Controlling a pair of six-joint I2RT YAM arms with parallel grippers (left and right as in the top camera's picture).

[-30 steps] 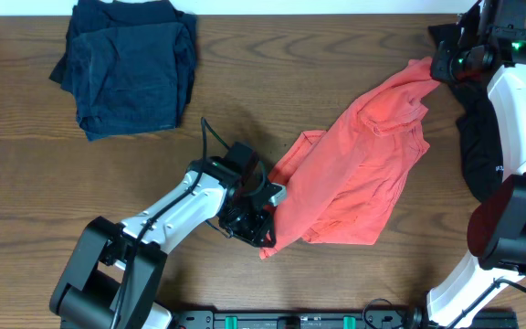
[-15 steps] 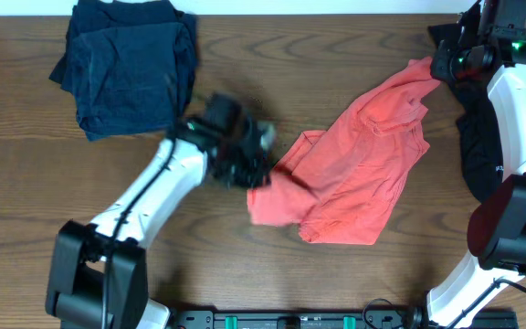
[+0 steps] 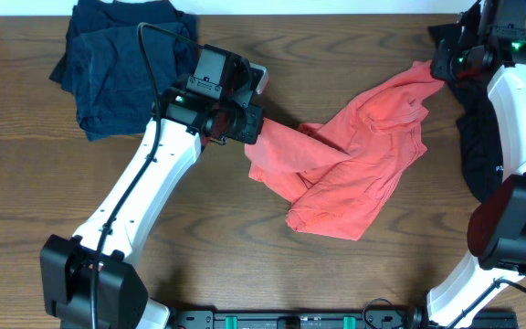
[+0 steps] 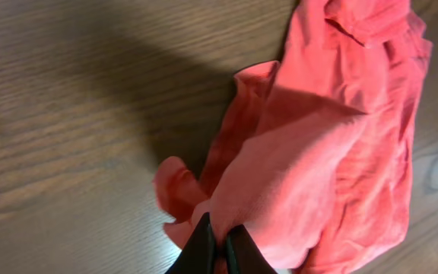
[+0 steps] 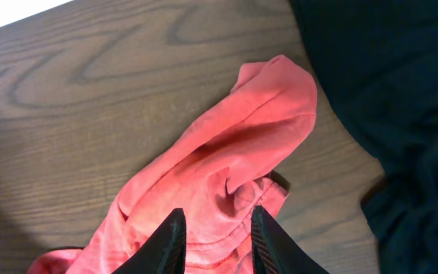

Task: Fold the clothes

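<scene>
The red-orange T-shirt [image 3: 363,155] of the clothes lies crumpled across the middle of the table, between both arms. My left gripper [image 3: 252,128] is shut on the shirt's left edge, and in the left wrist view its fingertips [image 4: 217,224] pinch a fold of the T-shirt [image 4: 318,152]. My right gripper [image 3: 438,68] hovers empty above the shirt's far right end. In the right wrist view its jaws [image 5: 215,217] stand a little apart with nothing between them. No lettering or tag shows.
A pile of navy garments [image 3: 126,68] lies at the back left, just left of my left gripper. A black garment [image 3: 478,146] lies along the right edge under the right arm, also seen as the black garment [image 5: 386,91]. Bare wooden table [image 3: 245,265] fills the front.
My left arm has swung from the front middle up toward the back, dragging the shirt's left edge with it. The shirt now lies more spread out. The right arm has not moved.
</scene>
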